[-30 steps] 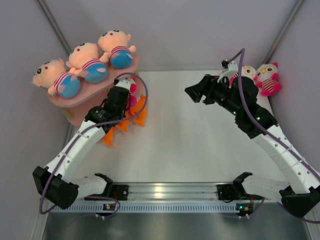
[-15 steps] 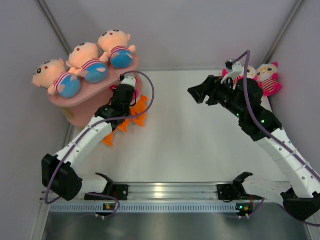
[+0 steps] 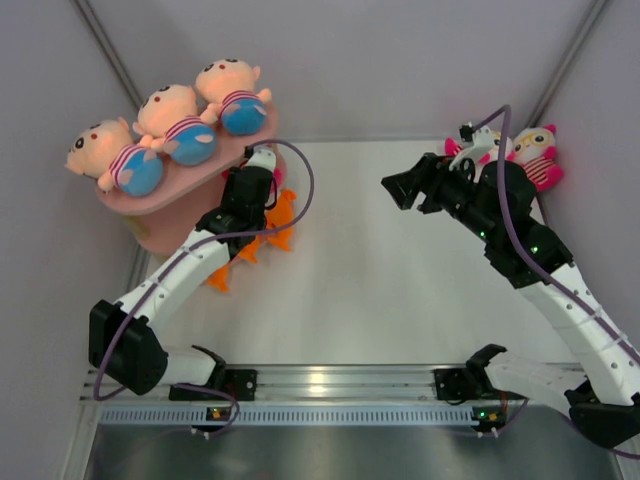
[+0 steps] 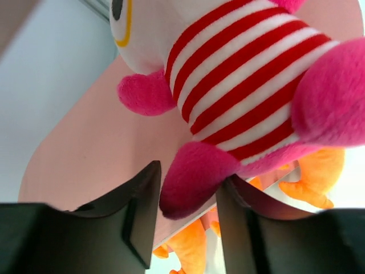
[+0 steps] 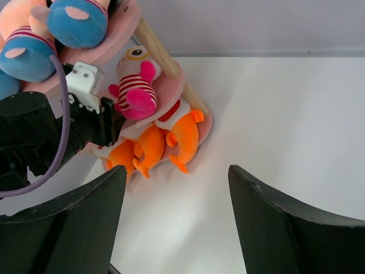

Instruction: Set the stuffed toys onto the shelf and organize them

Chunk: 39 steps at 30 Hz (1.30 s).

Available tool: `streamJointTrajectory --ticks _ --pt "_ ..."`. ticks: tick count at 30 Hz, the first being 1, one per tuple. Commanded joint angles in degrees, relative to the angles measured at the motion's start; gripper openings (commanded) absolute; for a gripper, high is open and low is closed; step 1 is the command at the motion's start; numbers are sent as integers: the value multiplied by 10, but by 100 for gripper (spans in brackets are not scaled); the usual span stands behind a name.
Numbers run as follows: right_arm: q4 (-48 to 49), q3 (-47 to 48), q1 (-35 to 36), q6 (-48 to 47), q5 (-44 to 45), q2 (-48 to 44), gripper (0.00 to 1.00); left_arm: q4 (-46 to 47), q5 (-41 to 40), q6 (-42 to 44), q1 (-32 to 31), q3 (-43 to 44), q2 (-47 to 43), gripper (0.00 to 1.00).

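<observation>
Three boy dolls (image 3: 110, 155) (image 3: 172, 125) (image 3: 232, 95) lie on the top board of the pink shelf (image 3: 130, 205). My left gripper (image 3: 257, 180) reaches under that board. In the left wrist view it (image 4: 188, 191) is partly open around the pink foot of a white striped doll (image 4: 245, 74). The right wrist view shows this doll (image 5: 137, 85) on the middle board (image 5: 174, 85), with the left gripper (image 5: 111, 123) beside it. Two more white dolls (image 3: 537, 155) (image 3: 497, 145) sit at the back right, one partly hidden by my right arm. My right gripper (image 3: 392, 186) is open and empty above the table.
Orange plush animals (image 3: 265, 235) (image 5: 154, 145) lie on the shelf's bottom board, below the striped doll. Grey walls close in the left, back and right sides. The white table (image 3: 380, 280) stretches between the shelf and the right dolls.
My left gripper has pushed further in under the top board with the striped doll. My right arm has drawn slightly right and back.
</observation>
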Motion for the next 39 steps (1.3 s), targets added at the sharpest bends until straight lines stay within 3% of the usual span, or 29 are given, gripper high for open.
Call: streamJointTrajectory --ticks 1,7,10,12,16,20,28,31,34,39 --pt "-2 0 -5 -14 9 -10 73 57 2 0 5 15 -7 49" --pt "-16 -6 -8 -48 45 4 78 49 40 46 5 1 -59 51" --pt "-26 -12 -43 -81 38 25 80 41 85 79 4 -31 -91 52" --pt "-16 -15 -114 -113 -17 43 81 33 103 104 4 -47 -124 54" --pt "4 16 -266 -165 -65 162 83 -12 195 142 4 -65 -186 62" --pt "29 77 -318 -249 -42 302 82 -73 285 149 4 -56 -227 66" --pt "107 214 -398 -268 -95 524 81 -175 398 134 4 -39 -280 69" --pt "117 259 -434 -207 -121 567 80 -175 397 141 4 -34 -275 69" --pt "187 265 -481 -38 -149 597 79 -175 397 144 5 -27 -262 69" --pt "169 363 -498 26 -126 720 82 -175 398 153 5 -23 -246 69"
